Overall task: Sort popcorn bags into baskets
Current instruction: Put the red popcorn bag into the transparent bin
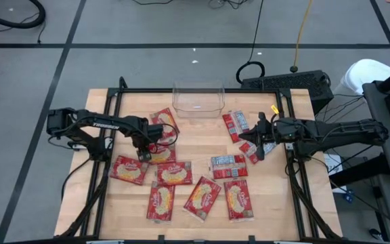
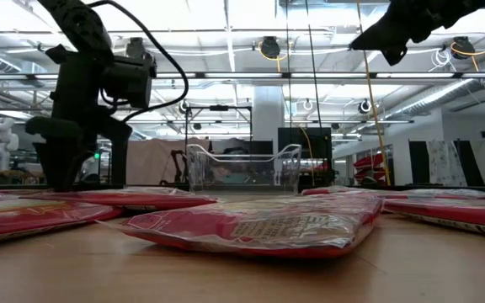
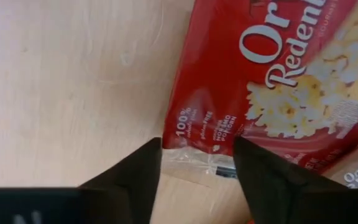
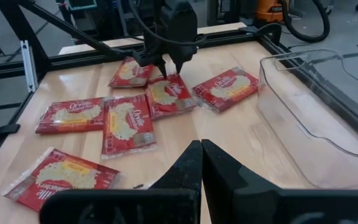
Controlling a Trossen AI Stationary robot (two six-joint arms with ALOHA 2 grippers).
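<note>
A: Bin status?
B: Clear plastic basket [image 1: 198,99] at far edge of wooden tabletop [image 1: 286,203], centre. Nothing visible inside. Seen also from right wrist [image 4: 316,118], equally bare

A: Bags?
B: All popcorn bags [image 1: 200,196] flat on tabletop, outside the basket. Cluster near left arm, row along near side, a few by right arm showing white and blue-grey backs [image 1: 228,161]

A: Left claw?
B: Left claw [image 1: 143,152] down over a red bag [image 3: 272,81] in the left cluster. Fingers [image 3: 135,180] parted, straddling the clear sealed end of that bag. Parted partway, not clamped; nothing lifted

A: Right claw?
B: Right claw [image 1: 257,144] above the bags on the right side, raised off the tabletop. Fingers [image 4: 225,171] pressed together, holding nothing

A: Readable print?
B: Left wrist view: large cream script starting "Or…" then "Reden…", cut off at frame edge. Small white text "100%" plus more lines too small to read. Right wrist view: "Orville" legible on a bag [image 4: 128,123] in mid tabletop. Yellow-cream popcorn picture on fronts

A: Anything else?
B: Black keyboard-like unit [image 1: 286,83] beyond the far right corner, cables on floor
</note>
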